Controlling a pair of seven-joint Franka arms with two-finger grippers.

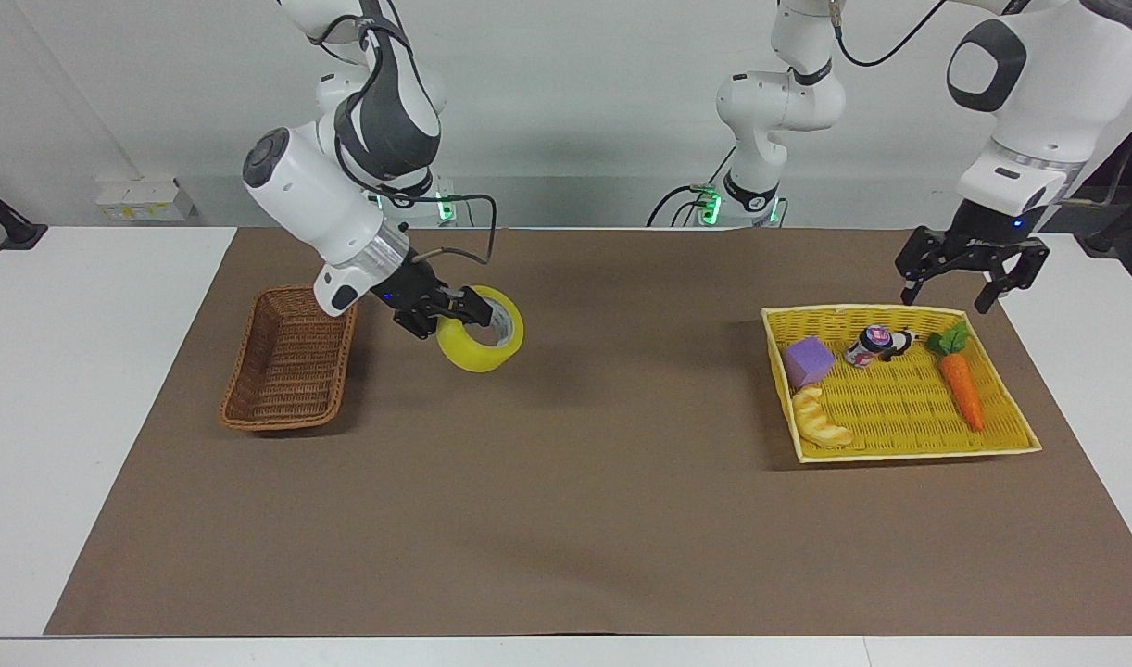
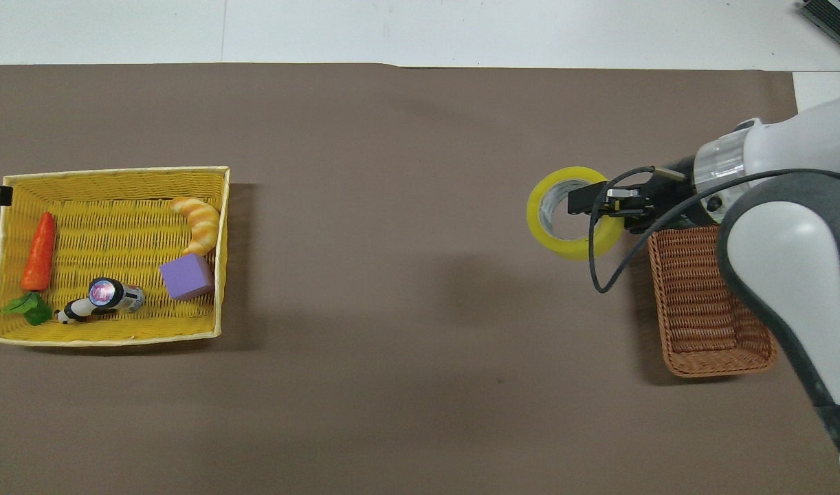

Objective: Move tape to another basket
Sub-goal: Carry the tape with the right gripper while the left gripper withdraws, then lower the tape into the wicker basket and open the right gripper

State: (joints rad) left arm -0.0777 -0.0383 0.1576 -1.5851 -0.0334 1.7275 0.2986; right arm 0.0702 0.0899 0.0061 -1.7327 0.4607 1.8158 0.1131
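Tape: wide roll of glossy translucent yellow film on a pale grey-white core, carried clear of the brown mat, pinched through its wall by the right gripper, one finger inside the core, one on the outer face. Judged light and stiff, the smooth film likely slippery; a hold across the wall, as here, looks the soundest. Just beside the right gripper, toward its own arm's end of the table: basket, narrow, rectangular, brown woven wicker, sloping sides, darker rim, nothing seen inside. Well apart from that tool: flat bright-yellow woven tray holding a purple block, a carrot, a bread-like piece and a small can. Left gripper: fingers spread, still moving, high up by the tray's carrot end.
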